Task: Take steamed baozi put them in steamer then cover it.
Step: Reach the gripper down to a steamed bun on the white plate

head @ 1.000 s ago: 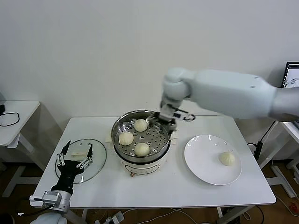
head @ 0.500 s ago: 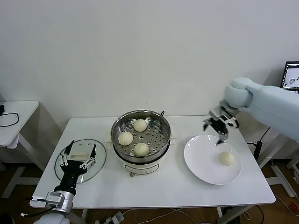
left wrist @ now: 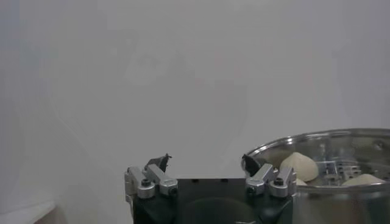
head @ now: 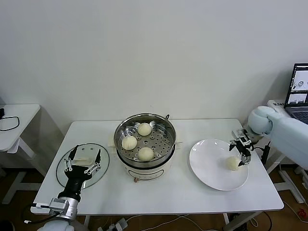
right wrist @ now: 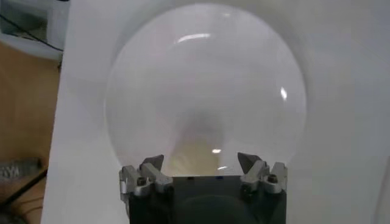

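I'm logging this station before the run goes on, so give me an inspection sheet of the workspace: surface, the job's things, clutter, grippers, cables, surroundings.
Surface: white table, level.
Job's things: steamer at the table's middle, uncovered, three steamed baozi on its perforated tray; a fourth baozi on the white plate to its right; glass lid lying flat to its left.
Clutter: nothing seen.
Grippers: right gripper open, over the plate at the fourth baozi; left gripper open, above the lid.
Cables: black cord on the side table at far left; cables under the table's front edge.
Surroundings: plain white wall; laptop screen at far right.
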You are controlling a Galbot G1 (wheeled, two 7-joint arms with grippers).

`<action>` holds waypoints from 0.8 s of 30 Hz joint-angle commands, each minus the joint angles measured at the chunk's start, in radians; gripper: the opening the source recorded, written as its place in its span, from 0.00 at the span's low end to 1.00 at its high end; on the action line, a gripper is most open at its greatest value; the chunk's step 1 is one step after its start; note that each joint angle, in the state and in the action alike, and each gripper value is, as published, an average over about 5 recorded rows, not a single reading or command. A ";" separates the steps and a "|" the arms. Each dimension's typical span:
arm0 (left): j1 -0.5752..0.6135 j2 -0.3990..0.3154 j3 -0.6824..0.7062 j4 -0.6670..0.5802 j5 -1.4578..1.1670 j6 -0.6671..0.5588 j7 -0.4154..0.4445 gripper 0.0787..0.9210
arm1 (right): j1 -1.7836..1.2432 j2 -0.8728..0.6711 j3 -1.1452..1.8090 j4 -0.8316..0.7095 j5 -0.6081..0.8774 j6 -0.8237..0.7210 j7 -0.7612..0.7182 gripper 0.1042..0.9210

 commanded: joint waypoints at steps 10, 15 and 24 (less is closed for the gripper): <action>-0.005 -0.003 0.019 0.012 0.014 -0.004 -0.002 0.88 | -0.130 0.038 0.130 -0.111 -0.075 0.000 0.052 0.88; -0.006 0.000 0.019 0.016 0.015 -0.004 -0.001 0.88 | -0.135 0.051 0.136 -0.116 -0.080 0.001 0.057 0.88; -0.006 0.001 0.018 0.016 0.015 -0.005 -0.002 0.88 | -0.145 0.079 0.146 -0.135 -0.095 0.004 0.066 0.88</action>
